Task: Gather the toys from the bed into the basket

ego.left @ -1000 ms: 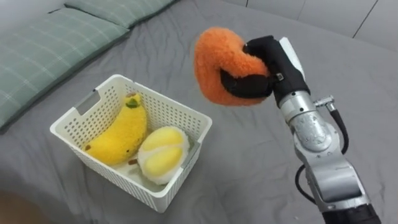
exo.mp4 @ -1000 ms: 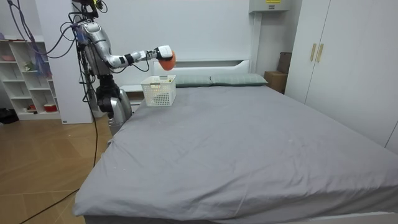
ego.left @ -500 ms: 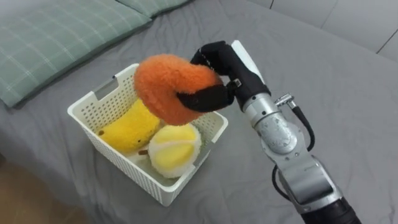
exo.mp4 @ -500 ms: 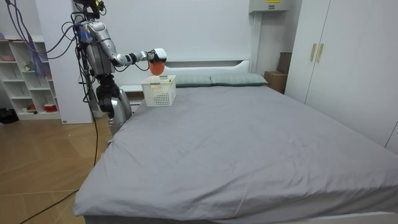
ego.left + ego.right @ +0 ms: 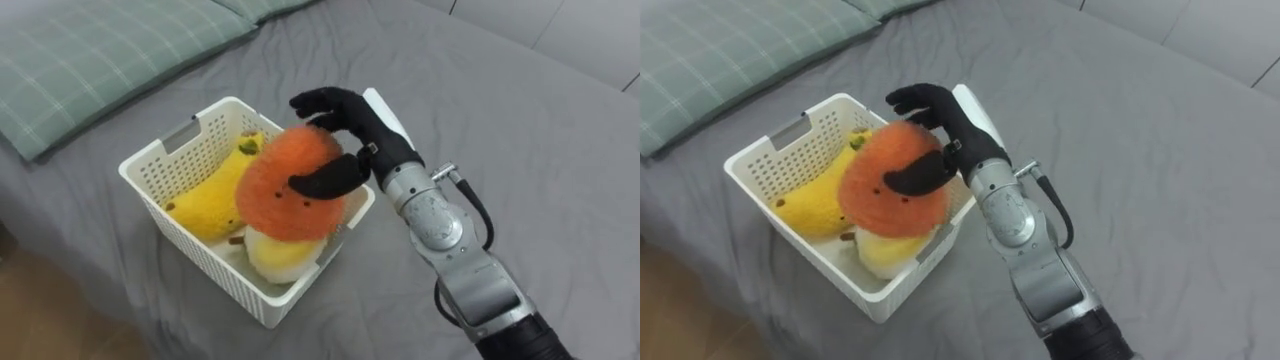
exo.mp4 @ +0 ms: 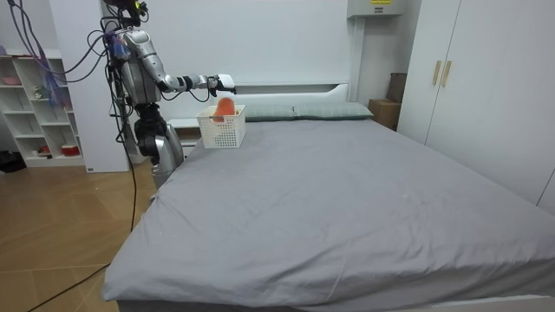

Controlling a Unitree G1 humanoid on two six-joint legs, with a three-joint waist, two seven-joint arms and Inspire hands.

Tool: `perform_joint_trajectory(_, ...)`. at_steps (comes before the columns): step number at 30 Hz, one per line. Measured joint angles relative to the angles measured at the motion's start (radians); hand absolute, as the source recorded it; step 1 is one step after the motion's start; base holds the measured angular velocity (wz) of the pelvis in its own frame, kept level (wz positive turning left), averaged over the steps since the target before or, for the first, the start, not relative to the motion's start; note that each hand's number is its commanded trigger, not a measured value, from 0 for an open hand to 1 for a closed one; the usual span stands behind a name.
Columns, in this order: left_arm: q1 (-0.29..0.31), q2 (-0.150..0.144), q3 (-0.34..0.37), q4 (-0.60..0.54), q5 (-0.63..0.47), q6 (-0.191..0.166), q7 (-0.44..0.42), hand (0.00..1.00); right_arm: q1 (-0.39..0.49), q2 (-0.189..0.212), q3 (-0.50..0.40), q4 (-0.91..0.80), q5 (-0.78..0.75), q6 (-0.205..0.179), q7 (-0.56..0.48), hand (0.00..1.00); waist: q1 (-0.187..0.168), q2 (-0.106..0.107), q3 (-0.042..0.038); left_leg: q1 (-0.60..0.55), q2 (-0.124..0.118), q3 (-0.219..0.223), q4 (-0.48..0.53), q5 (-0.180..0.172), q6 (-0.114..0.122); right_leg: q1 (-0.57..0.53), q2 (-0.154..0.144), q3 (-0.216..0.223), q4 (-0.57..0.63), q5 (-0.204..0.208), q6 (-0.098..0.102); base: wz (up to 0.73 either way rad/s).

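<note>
We saw one grey bed (image 5: pixel 560 120) with two green checked pillows (image 5: pixel 90 50) at its head and one white perforated basket (image 5: pixel 205 262) resting on it beside them. The basket held three plush toys. One round orange toy (image 5: pixel 285 185) lay on top, one yellow banana (image 5: pixel 210 205) lay along the left side, and one pale yellow round toy (image 5: pixel 280 258) sat beneath the orange one. The right hand (image 5: pixel 350 115) was over the basket. Its fingers (image 5: pixel 310 100) arched loosely open above the orange toy, with the thumb lying across the toy's front and no grip closed.

A fuzzy orange toy (image 5: pixel 285 195) sits atop a pale yellow plush (image 5: pixel 275 258) in the white basket (image 5: pixel 200 262). A banana plush (image 5: pixel 205 205) lies alongside.
</note>
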Motion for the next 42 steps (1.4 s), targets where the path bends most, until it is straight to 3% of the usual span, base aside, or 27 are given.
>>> perform_joint_trajectory(4, 0.0, 0.001, 0.0, -0.022, 0.038, 0.004, -0.008, 0.0, 0.0, 0.0, 0.0, 0.009, 0.0, 0.0, -0.008, 0.0, 0.0, -0.005, -0.0009, -0.002, 0.0, 0.001, 0.0, 0.0, 0.0, -0.003, 0.0, 0.0, 0.0, 0.0, 0.0, 0.0)
perform_joint_trajectory(20, -0.003, 0.002, 0.002, -0.028, 0.037, 0.004, -0.009, 0.0, 0.0, -0.001, 0.009, 0.021, -0.001, -0.001, -0.032, 0.0, -0.004, -0.003, 0.0005, -0.011, 0.0, 0.0, 0.001, 0.001, 0.0, -0.009, 0.0, -0.002, 0.0, 0.0, 0.0, 0.0)
perform_joint_trajectory(28, -0.003, 0.002, 0.002, -0.028, 0.037, 0.004, -0.012, 0.0, 0.0, -0.002, 0.009, 0.028, -0.001, -0.001, -0.033, 0.0, -0.004, 0.005, 0.0057, -0.011, 0.0, -0.001, 0.001, 0.0, 0.0, -0.01, 0.0, -0.002, 0.0, 0.0, 0.0, 0.0)
perform_joint_trajectory(42, -0.002, 0.002, 0.005, -0.028, 0.036, 0.004, -0.02, 0.0, -0.001, -0.003, 0.009, 0.055, 0.001, -0.005, -0.043, 0.0, -0.005, 0.005, 0.0049, -0.01, 0.0, -0.001, 0.002, 0.001, 0.0, -0.01, 0.0, -0.001, -0.001, 0.0, 0.0, 0.0)
